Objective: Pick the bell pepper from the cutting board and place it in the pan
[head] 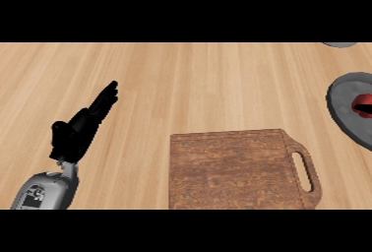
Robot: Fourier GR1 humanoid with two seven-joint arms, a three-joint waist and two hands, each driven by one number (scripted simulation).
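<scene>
A red bell pepper (363, 106) lies inside the grey pan (343, 106) at the right edge of the head view, partly cut off by the frame. The brown wooden cutting board (236, 170) with a handle slot on its right side lies at the lower centre with nothing on it. My left hand (81, 129) stands at the left, fingers straight and pointing up and right, holding nothing. Of my right hand only a black fingertip shows, at the right edge against the pepper.
The light wooden counter (189, 78) stretches across the view. A small grey object (339, 44) peeks in at the top right corner.
</scene>
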